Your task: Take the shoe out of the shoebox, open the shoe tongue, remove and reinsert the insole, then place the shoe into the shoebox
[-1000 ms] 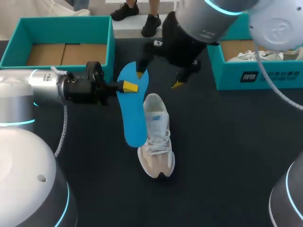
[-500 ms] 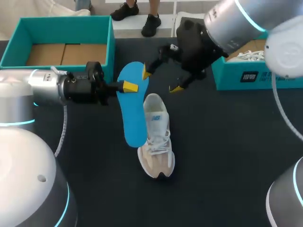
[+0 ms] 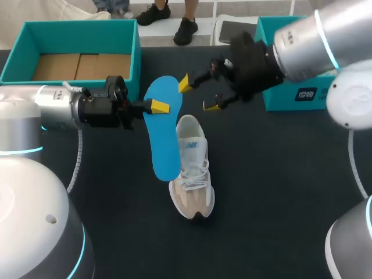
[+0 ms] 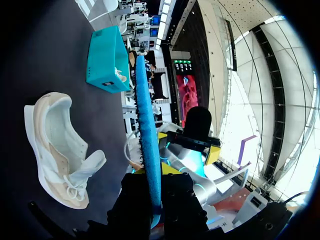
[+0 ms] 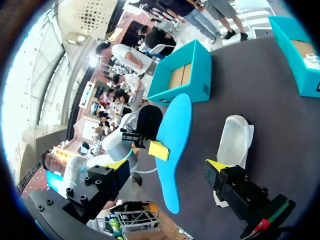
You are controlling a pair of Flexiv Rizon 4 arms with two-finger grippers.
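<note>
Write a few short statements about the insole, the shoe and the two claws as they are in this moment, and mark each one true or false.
1. The left claw is shut on the blue insole. True.
2. The shoe is inside a shoebox. False: it stands on the table, beside the insole.
3. The right claw is open and holds nothing. True.
4. The insole sits inside the shoe. False: it is out of the shoe, held by the left claw.
5. The shoe lies upside down. False: its opening faces up.
</note>
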